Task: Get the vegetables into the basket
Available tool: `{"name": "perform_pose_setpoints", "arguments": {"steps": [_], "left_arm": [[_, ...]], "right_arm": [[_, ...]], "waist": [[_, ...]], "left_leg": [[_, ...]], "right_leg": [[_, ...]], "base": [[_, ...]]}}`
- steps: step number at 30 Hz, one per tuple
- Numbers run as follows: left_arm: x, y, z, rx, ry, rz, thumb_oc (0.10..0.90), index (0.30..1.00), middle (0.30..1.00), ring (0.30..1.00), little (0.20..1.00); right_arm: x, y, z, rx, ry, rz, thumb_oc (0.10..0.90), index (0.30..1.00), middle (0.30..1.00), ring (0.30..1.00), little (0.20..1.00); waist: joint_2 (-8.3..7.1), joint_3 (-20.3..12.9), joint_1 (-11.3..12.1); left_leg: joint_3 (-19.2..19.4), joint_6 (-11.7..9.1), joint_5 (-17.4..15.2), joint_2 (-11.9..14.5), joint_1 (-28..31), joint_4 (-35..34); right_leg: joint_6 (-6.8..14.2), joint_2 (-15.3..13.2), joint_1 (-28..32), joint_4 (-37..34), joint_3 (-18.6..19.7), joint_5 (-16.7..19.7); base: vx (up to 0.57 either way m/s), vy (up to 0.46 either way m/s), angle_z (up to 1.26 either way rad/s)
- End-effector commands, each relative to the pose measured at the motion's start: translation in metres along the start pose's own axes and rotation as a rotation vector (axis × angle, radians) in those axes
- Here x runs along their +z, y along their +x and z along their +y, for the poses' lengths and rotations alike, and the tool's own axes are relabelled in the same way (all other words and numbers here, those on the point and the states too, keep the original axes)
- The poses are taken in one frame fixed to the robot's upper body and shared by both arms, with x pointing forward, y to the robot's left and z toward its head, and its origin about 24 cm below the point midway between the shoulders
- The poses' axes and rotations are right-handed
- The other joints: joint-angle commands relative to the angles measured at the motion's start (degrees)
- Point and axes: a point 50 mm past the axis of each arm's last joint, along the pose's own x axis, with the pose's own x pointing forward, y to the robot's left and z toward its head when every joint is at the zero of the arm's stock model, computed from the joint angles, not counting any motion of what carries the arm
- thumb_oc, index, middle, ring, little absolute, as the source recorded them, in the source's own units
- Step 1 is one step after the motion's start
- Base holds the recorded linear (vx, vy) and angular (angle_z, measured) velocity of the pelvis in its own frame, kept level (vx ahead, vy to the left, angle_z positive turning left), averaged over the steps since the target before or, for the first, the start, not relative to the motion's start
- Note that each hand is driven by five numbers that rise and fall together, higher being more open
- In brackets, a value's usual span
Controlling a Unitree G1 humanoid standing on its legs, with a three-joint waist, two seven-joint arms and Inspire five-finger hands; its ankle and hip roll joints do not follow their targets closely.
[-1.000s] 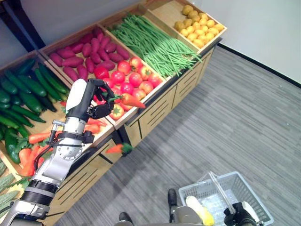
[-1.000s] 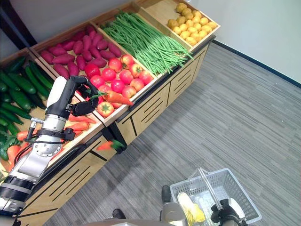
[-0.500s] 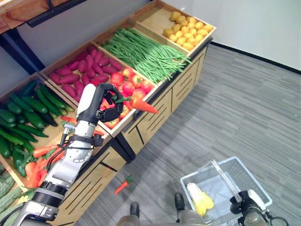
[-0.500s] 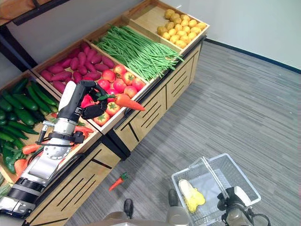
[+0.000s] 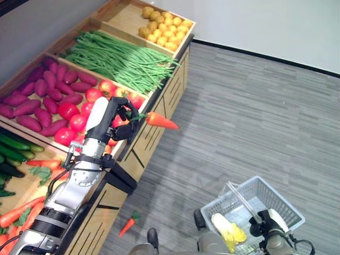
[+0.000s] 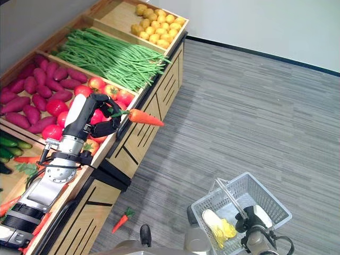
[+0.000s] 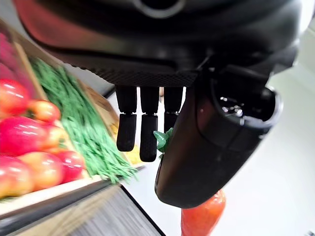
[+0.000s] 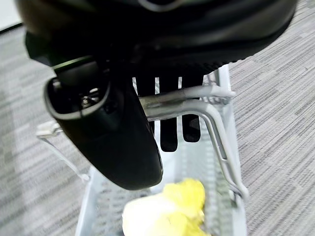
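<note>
My left hand [image 5: 118,118] is clenched on a carrot [image 5: 161,121], fingers and thumb pinching it at its green top; the orange root points away from the produce stand [image 5: 154,109] and hangs out past its front edge, over the grey floor [image 5: 255,122]. In the left wrist view the leafy end sits between thumb and fingers [image 7: 147,137], the orange body below.

Compared with half a second ago, the grip is unchanged and the carrot has kept its attitude. The whole scene has shifted in both eye views, so the camera has moved; the hand now shows before the tomatoes [image 5: 79,114] and near the green beans [image 5: 117,58].

My right hand [image 5: 265,231] is closed round the handle [image 8: 192,101] of the plastic basket [image 5: 287,204], as before. The basket hangs low on my right, well apart from the carrot, with a yellow vegetable [image 5: 227,231] inside.

A second carrot [image 5: 127,225] lies on the floor at the foot of the stand, where it lay half a second ago.
</note>
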Motion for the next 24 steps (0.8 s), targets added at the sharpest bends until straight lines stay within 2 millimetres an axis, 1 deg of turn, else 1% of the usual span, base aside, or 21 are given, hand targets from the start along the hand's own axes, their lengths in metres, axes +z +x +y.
{"name": "perform_pose_setpoints", "arguments": {"steps": [1,2,4,6,8,9,11,12,13,15,16,17,18,21,22,24], "left_arm": [[0.043,0.024,0.035,0.137,-0.01,-0.255,0.4,0.3,0.3,0.3,0.3],[0.043,0.023,0.037,0.143,-0.004,-0.253,0.4,0.3,0.3,0.3,0.3],[0.042,0.022,0.039,0.151,-0.003,-0.244,0.4,0.3,0.3,0.3,0.3],[0.039,0.019,0.042,0.157,0.0,-0.231,0.4,0.3,0.3,0.3,0.3],[0.039,0.019,0.042,0.154,0.002,-0.229,0.4,0.3,0.3,0.3,0.3],[0.036,0.017,0.044,0.157,0.004,-0.211,0.4,0.3,0.3,0.3,0.3],[0.033,0.016,0.043,0.157,0.003,-0.198,0.4,0.3,0.3,0.3,0.3],[0.031,0.015,0.045,0.158,0.01,-0.192,0.4,0.3,0.3,0.3,0.3],[0.027,0.011,0.045,0.164,0.003,-0.171,0.4,0.3,0.3,0.3,0.3],[0.024,0.009,0.045,0.175,-0.018,-0.151,0.4,0.3,0.3,0.3,0.3],[0.024,0.009,0.045,0.175,-0.018,-0.151,0.4,0.3,0.3,0.3,0.3],[0.021,0.008,0.044,0.184,-0.038,-0.133,0.4,0.3,0.3,0.3,0.3],[0.019,0.007,0.043,0.189,-0.052,-0.124,0.4,0.3,0.3,0.3,0.3],[0.017,0.006,0.038,0.191,-0.084,-0.103,0.4,0.3,0.3,0.3,0.3],[0.017,0.006,0.038,0.191,-0.085,-0.103,0.4,0.3,0.3,0.3,0.3],[0.016,0.007,0.032,0.191,-0.116,-0.096,0.4,0.3,0.3,0.3,0.3]], "right_arm": [[0.015,0.01,-0.034,-0.131,-0.043,-0.077,0.4,0.3,0.3,0.3,0.3],[0.018,0.01,-0.034,-0.137,-0.033,-0.09,0.4,0.3,0.3,0.3,0.3],[0.021,0.01,-0.033,-0.138,-0.037,-0.104,0.4,0.3,0.3,0.3,0.3],[0.025,0.01,-0.035,-0.143,-0.043,-0.12,0.4,0.3,0.3,0.3,0.3],[0.025,0.01,-0.035,-0.147,-0.042,-0.122,0.4,0.3,0.3,0.3,0.3],[0.033,0.011,-0.039,-0.159,-0.044,-0.156,0.4,0.3,0.3,0.3,0.3],[0.036,0.011,-0.042,-0.167,-0.043,-0.171,0.4,0.3,0.3,0.3,0.3],[0.041,0.011,-0.045,-0.177,-0.047,-0.195,0.4,0.3,0.3,0.3,0.3],[0.053,0.011,-0.053,-0.198,-0.054,-0.252,0.4,0.3,0.3,0.3,0.3],[0.064,0.01,-0.065,-0.231,-0.064,-0.307,0.4,0.3,0.3,0.3,0.3],[0.064,0.01,-0.065,-0.231,-0.064,-0.307,0.4,0.3,0.3,0.3,0.3],[0.073,0.008,-0.077,-0.261,-0.066,-0.358,0.4,0.3,0.3,0.3,0.3],[0.08,0.006,-0.083,-0.28,-0.064,-0.393,0.4,0.3,0.3,0.3,0.3],[0.093,0.001,-0.1,-0.325,-0.062,-0.465,0.4,0.3,0.3,0.3,0.3],[0.092,0.001,-0.1,-0.325,-0.063,-0.464,0.4,0.3,0.3,0.3,0.3],[0.105,-0.004,-0.116,-0.367,-0.052,-0.529,0.4,0.3,0.3,0.3,0.3]], "waist": [[-1.07,-3.2,1.6],[-0.35,-3.0,2.7],[-0.03,-3.3,3.4],[-0.13,-3.9,4.4],[-0.41,-4.3,4.7],[-1.16,-4.8,5.3],[-1.29,-5.1,5.2],[-1.36,-5.2,5.3],[-1.46,-5.6,5.3],[-1.06,-5.7,5.2],[-1.04,-5.7,5.2],[-0.48,-5.8,4.8],[-0.07,-5.7,4.6],[0.92,-5.4,4.0],[1.01,-5.4,3.9],[1.72,-4.9,3.6]], "left_leg": [[-0.3,-0.8,-0.4,1.7,-5.1,4.0],[0.8,-0.8,0.4,2.5,-5.6,3.4],[1.7,-0.8,1.0,3.0,-5.7,2.8],[2.8,-1.0,1.3,3.3,-5.8,2.5],[3.2,-1.1,1.3,3.3,-5.7,2.3],[4.3,-1.7,1.4,3.3,-5.5,2.5],[4.6,-1.9,1.5,3.5,-5.5,2.7],[5.1,-2.1,1.6,3.7,-5.5,3.0],[5.9,-2.7,1.8,4.3,-5.4,3.2],[6.1,-3.4,2.4,5.3,-5.1,3.3],[6.1,-3.5,2.4,5.3,-5.1,3.3],[6.0,-4.2,3.1,6.4,-4.6,3.2],[5.8,-4.7,3.4,7.0,-4.4,3.2],[5.2,-5.7,4.2,8.4,-4.2,3.9],[5.1,-5.8,4.2,8.5,-4.1,3.9],[4.5,-6.5,4.7,9.5,-4.5,5.5]], "right_leg": [[4.8,-2.8,-2.6,8.9,-6.9,-2.9],[3.5,-4.2,-1.7,11.7,-12.8,-4.6],[2.9,-5.6,-0.3,13.9,-17.3,-5.7],[2.8,-7.0,1.0,14.3,-20.4,-6.0],[2.9,-7.2,1.7,13.3,-20.9,-5.6],[3.4,-7.3,2.8,9.8,-21.8,-4.6],[3.4,-6.9,2.9,8.6,-21.8,-5.1],[3.4,-6.7,3.1,7.4,-22.2,-5.1],[3.3,-5.8,3.9,5.0,-22.2,-5.3],[2.8,-4.5,4.9,3.0,-21.8,-5.4],[2.8,-4.5,4.9,3.0,-21.9,-5.3],[2.2,-3.4,5.8,2.0,-21.7,-6.0],[1.9,-2.8,6.2,1.8,-21.6,-6.3],[0.8,-1.3,7.2,1.3,-21.7,-7.2],[0.8,-1.2,7.3,1.3,-21.7,-7.2],[-0.1,-0.2,7.9,1.4,-21.8,-8.1]], "base": [[-0.18,0.052,-0.27],[-0.16,0.051,-0.33],[-0.1,0.029,-0.7],[-0.05,-0.024,-0.6],[0.01,-0.065,-0.29],[0.01,-0.066,-0.19],[0.02,-0.093,-0.31],[0.04,-0.174,-0.32],[0.04,-0.204,-0.33],[0.02,-0.186,-0.34],[0.02,-0.193,-0.33],[0.02,-0.182,-0.24],[0.02,-0.241,-0.13],[0.01,-0.155,-0.05],[0.0,-0.111,-0.06],[-0.02,-0.167,-0.06]]}}
